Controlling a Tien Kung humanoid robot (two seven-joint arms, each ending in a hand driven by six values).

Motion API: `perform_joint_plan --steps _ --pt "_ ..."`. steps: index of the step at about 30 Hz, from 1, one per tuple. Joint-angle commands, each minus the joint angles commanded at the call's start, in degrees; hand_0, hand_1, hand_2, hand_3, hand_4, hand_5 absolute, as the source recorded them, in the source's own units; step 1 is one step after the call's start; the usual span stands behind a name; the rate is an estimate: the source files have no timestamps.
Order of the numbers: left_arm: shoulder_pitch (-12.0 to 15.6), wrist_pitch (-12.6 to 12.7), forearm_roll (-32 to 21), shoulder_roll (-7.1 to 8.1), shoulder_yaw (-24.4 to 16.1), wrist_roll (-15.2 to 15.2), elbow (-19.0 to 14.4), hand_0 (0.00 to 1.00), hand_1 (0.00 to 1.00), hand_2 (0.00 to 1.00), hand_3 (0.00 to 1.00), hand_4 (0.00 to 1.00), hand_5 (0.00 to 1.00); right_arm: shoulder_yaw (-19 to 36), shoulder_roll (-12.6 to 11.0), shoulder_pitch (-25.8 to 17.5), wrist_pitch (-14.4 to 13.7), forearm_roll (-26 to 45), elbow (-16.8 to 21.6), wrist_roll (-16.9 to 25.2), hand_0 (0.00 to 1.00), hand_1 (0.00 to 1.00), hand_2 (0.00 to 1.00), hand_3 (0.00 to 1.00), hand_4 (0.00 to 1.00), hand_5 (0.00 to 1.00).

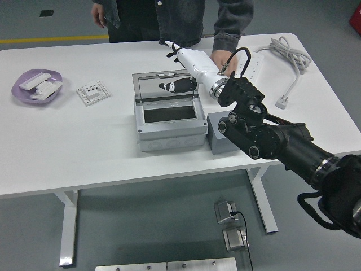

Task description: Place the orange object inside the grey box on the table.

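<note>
The grey box point(169, 132) stands mid-table with its clear lid point(163, 84) raised at the back. Its opening point(169, 114) looks dark, and I see no orange object in it or anywhere else. My right hand point(185, 59), white with black fingertips, hovers above the box's back right corner. It points to the far left with fingers stretched out, open and holding nothing. A person stands at the far side and rests a hand point(219, 57) on the table just behind my hand.
A small grey block point(217, 134) sits against the box's right side. At the left are a purple dish point(22, 90) with white parts and a white socket plate point(93, 92). A white power strip point(251, 59) with its cable point(290, 56) lies at the far right.
</note>
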Motion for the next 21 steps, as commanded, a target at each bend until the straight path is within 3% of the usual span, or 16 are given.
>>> perform_joint_plan --steps 8,21 --pt "-0.23 -0.07 0.54 0.04 -0.33 0.00 0.00 0.633 0.687 0.708 0.792 0.639 0.893 -1.65 0.00 -0.37 0.08 1.40 -2.19 0.12 0.887 0.858 0.912 0.998 0.994 0.518" --pt "-0.02 -0.02 -0.02 0.01 -0.14 -0.17 0.00 0.633 0.687 0.706 0.792 0.640 0.893 -8.36 0.00 -0.91 -0.28 2.05 4.57 -1.08 0.899 0.865 0.918 0.998 0.998 0.538"
